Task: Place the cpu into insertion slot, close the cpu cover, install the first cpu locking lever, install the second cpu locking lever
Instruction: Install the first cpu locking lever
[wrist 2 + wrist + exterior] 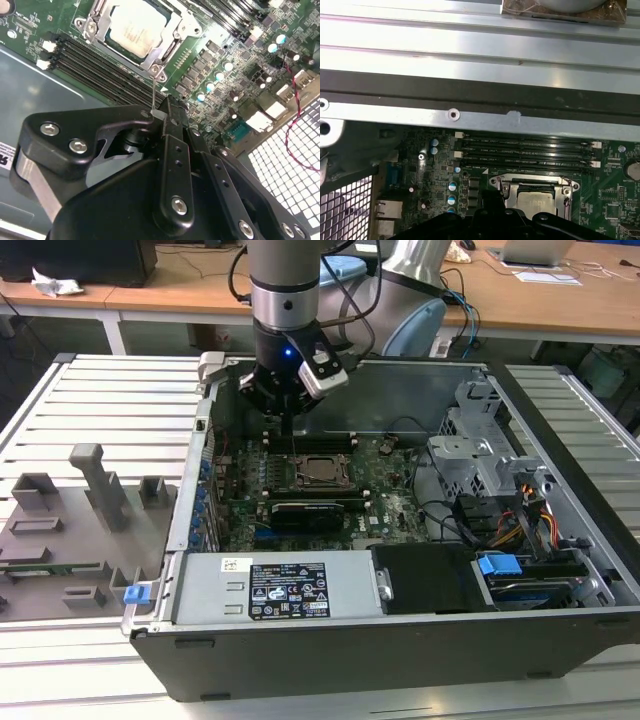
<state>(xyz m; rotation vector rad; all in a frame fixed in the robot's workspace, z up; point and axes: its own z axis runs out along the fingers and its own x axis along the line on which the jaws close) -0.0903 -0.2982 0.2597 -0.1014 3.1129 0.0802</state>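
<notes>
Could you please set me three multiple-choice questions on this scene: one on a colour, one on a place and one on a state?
1. What colour is the motherboard?
A blue
B green
C red

2. Where is the cpu?
A seated in the insertion slot
B lying loose at the motherboard's edge
C off the motherboard altogether

3. How does the cpu cover stand?
A upright and open
B folded down over the cpu
C taken off

Answers:
1 B, as the board shows green in the exterior view and both wrist views.
2 A, as the silver-grey chip sits inside the socket's metal rim.
3 B, as the silvery frame lies flat around the chip, whose top shows through its window.
</notes>
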